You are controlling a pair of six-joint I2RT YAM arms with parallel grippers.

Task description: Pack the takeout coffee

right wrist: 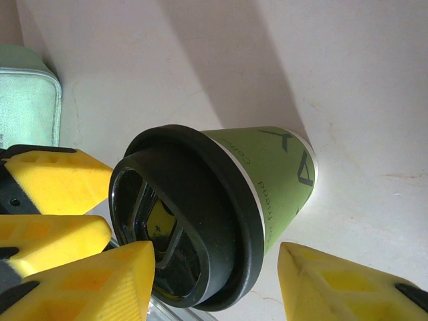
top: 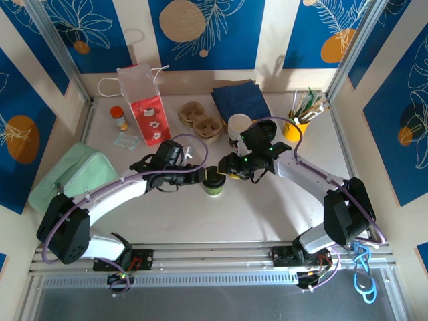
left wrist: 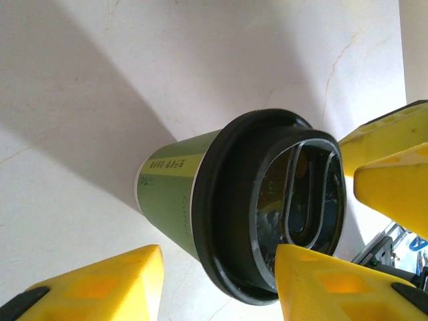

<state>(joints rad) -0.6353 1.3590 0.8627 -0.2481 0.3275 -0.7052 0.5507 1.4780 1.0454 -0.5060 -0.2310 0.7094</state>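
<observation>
The takeout coffee point(left wrist: 170, 194) is standing on the counter point(top: 200, 221), sitting beside the part-open fingers of the left claw point(left wrist: 217, 267). The right claw point(right wrist: 217, 257), also apart, is beside it on the opposite side, probably bracketing it against tipping.

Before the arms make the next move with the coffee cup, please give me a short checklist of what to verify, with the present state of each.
1. Black lid seated on the takeout coffee: ok.
2. Cup standing upright on the table: ok.
3. Left gripper open around the cup: not ok; part open beside the lid.
4. Right gripper open around the cup: not ok; part open beside the lid.
5. One arm only at the cup: not ok; both grippers crowd it from opposite sides.
6. Paper bag mouth open for packing: cannot tell.
</observation>
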